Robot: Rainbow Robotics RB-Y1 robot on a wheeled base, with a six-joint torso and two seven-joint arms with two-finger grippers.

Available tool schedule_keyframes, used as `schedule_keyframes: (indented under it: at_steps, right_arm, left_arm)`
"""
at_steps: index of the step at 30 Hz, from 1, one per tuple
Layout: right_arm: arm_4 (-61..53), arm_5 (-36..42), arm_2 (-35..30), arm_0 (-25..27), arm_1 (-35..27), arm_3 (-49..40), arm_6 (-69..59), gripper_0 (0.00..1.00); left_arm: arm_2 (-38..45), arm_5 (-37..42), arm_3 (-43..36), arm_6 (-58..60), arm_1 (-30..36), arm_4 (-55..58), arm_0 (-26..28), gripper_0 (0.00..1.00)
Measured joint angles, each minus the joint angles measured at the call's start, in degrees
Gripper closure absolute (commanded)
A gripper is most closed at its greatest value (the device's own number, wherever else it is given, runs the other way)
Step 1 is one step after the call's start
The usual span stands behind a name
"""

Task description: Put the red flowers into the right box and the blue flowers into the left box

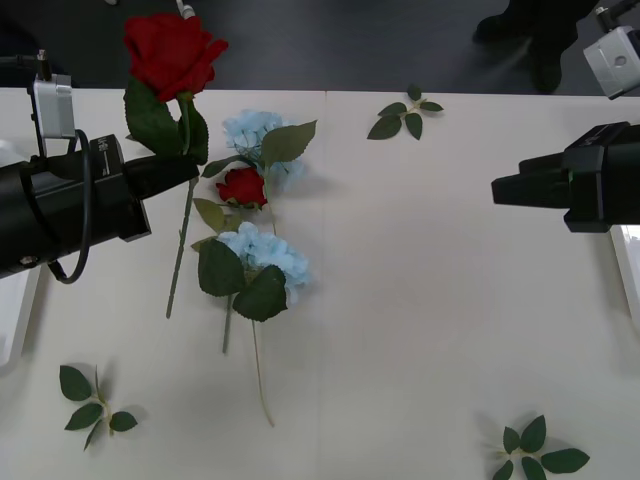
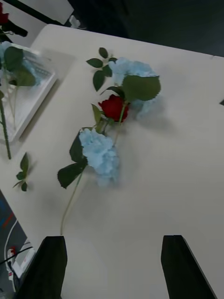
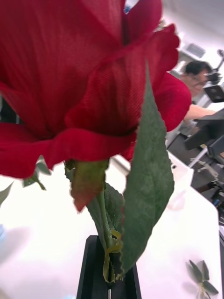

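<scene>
Front view shows the left hand (image 1: 178,168) clenched on the thin stem of a red rose (image 1: 172,50), lifted upright off the worktop (image 1: 450,330), likely so the long stem hangs clear for carrying to the right box (image 1: 630,265). The right hand (image 2: 112,261) is moving, open. A smaller red rose (image 1: 242,186) lies between two fluffy blue flowers (image 1: 268,256), matte fabric leaves overlapping.

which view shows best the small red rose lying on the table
The right wrist view: the small red rose lies unobstructed between two blue flowers. The front view shows it smaller, beside the left tool. In the left wrist view, the held rose blocks the table.
</scene>
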Motion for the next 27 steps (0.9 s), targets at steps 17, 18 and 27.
schedule_keyframes:
  at_steps: [17,18,27]
  right_arm:
    - [-6.5,-27.6,31.5,-2.1,-6.4,-4.3,18.8,0.41]
    - [-6.5,-28.6,32.8,-2.4,-6.3,-4.3,20.3,0.41]
    - [-5.9,-40.0,43.5,-4.0,-0.3,-2.2,28.8,0.41]
  left_arm:
    - [0.6,6.9,0.0,-11.1,-10.3,12.6,-0.4,0.99]
    - [0.6,7.7,0.0,-11.2,-10.7,12.6,-0.5,0.99]
    - [0.6,12.7,0.0,-11.3,-14.6,15.0,-2.8,0.99]
